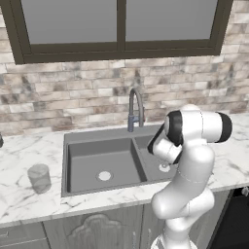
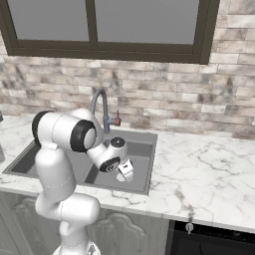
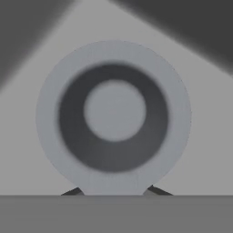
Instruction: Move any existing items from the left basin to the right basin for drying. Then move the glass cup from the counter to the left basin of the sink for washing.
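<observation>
My gripper [image 2: 127, 175] hangs low inside the right basin [image 2: 142, 152] of the dark grey sink [image 1: 73, 138]. In the hand view the gripper [image 3: 114, 192] is above the drain, which looks round and blurred, close up, on the basin floor. Two dark fingertips flank its lower edge. The left basin [image 1: 97, 158] holds nothing but its pale drain [image 1: 104, 175]. The glass cup [image 1: 39, 178], a wide clear tumbler, stands upright on the counter [image 1: 19, 199], left of the sink and far from the gripper.
A curved steel tap [image 1: 136, 109] rises behind the sink's divider. A brick wall and a dark-framed window [image 1: 119, 29] run along the back. White marble worktop [image 2: 199, 169] stretches right of the sink. A dark appliance front [image 2: 214, 241] sits below it.
</observation>
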